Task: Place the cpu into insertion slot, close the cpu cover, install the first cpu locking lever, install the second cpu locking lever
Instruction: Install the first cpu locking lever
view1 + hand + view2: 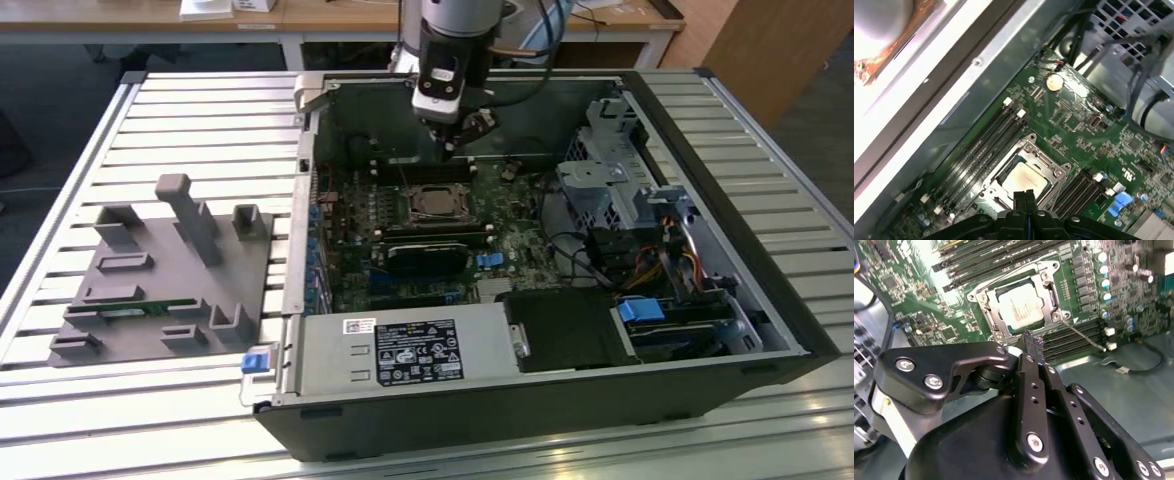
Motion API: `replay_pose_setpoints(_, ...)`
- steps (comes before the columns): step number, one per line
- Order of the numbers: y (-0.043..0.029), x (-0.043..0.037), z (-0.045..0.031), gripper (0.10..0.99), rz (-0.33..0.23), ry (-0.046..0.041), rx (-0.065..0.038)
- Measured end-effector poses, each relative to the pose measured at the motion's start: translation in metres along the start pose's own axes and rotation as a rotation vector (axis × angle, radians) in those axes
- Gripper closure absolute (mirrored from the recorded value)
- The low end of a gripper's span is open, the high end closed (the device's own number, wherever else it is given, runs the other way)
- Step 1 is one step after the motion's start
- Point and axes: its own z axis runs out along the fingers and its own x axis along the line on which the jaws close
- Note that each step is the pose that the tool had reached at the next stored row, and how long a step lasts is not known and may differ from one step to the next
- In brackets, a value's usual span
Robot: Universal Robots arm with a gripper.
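The cpu [430,203] lies in the insertion slot on the green motherboard, its dull silver top [1020,307] showing through the window of the cpu cover [1050,290]. The cover lies flat over the chip, as the first wrist view also shows, with the cpu [1024,177] inside its metal frame [1050,165]. A thin wire lever [1085,335] sticks out from one corner of the socket over the memory slots. My gripper [462,130] hangs above the board just behind the socket. Its black fingers are pressed together with nothing between them, in both wrist views [1033,344] [1024,196].
The open computer case [787,300] lies on a slatted table. Inside are a power supply [400,352], a drive cage [607,180], loose cables [641,260] and a black module [427,257] in front of the socket. A grey fixture tray [160,270] stands at the exterior view's left.
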Motion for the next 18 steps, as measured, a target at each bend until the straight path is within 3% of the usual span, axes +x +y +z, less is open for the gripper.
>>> replay_pose_setpoints(18, 0.0000, -0.0001, 0.0024, 0.980, -0.321, 0.0007, 0.002)
